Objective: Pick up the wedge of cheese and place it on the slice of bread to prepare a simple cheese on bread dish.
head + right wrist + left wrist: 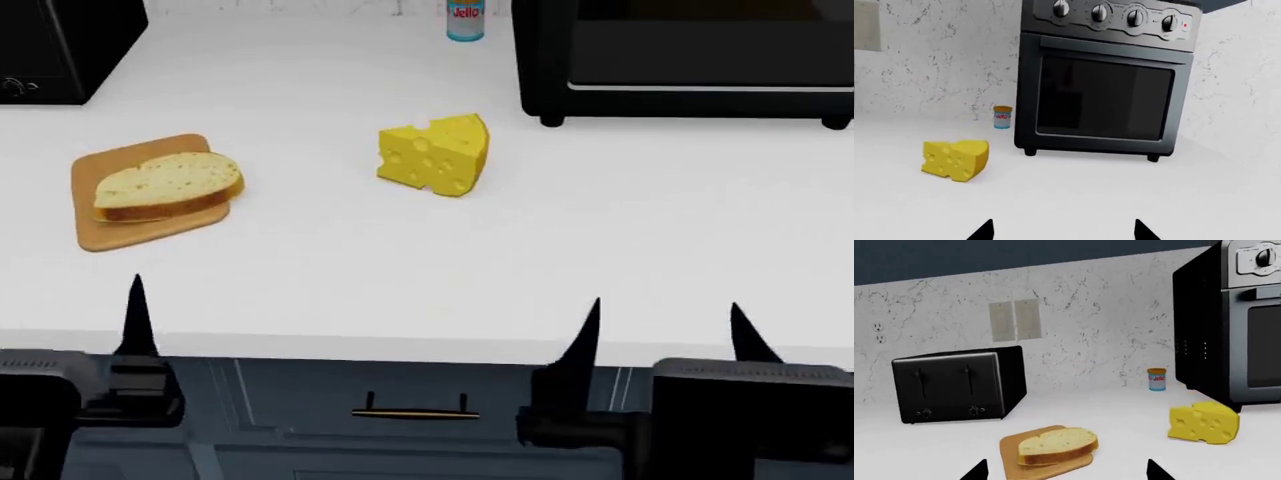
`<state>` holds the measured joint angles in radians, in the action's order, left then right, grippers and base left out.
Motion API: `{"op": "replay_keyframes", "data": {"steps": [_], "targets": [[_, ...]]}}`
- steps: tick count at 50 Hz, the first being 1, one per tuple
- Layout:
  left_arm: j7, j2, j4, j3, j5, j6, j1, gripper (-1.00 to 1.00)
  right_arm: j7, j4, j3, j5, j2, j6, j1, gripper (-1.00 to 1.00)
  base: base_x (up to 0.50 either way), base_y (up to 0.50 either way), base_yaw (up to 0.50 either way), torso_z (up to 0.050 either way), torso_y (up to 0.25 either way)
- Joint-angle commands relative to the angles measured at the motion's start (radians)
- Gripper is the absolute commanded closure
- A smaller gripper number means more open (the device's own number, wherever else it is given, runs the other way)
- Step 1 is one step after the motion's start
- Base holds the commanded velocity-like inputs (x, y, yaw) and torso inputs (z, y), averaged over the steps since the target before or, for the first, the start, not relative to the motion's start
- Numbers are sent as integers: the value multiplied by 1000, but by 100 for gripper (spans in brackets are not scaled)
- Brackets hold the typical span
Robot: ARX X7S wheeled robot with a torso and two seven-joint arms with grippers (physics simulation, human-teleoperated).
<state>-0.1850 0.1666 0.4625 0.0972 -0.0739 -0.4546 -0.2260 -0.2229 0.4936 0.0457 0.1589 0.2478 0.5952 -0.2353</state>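
Both arms end in blocky, dark grey-black housings with squared edges. The right claw point(663, 335) carries two slim black fingers tapering to sharp points; of the left claw point(136, 315) only one such spike shows from overhead. No cables, screws or markings are discernible on them.

Yellow holed cheese wedge point(433, 153) upright on white surface point(400, 260), centre. Cream bread slice point(167, 185), brown-crusted, flat at its 9 o'clock, well apart.
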Motion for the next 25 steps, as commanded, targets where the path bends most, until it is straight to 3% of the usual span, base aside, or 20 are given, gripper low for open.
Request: {"op": "replay_keyframes", "data": {"steps": [1, 13, 25], "targets": [[3, 17, 63, -20, -35, -185, -162, -100, 1, 17, -13, 18, 34, 134, -153, -100, 0, 0, 0, 0, 0], [-6, 29, 57, -18, -49, -335, -355, -100, 0, 8, -5, 30, 50, 253, -315, -100, 0, 0, 0, 0, 0], [-6, 36, 46, -15, -61, -387, -448, -100, 5, 11, 9, 37, 75, 348, -430, -100, 0, 0, 0, 0, 0]]}}
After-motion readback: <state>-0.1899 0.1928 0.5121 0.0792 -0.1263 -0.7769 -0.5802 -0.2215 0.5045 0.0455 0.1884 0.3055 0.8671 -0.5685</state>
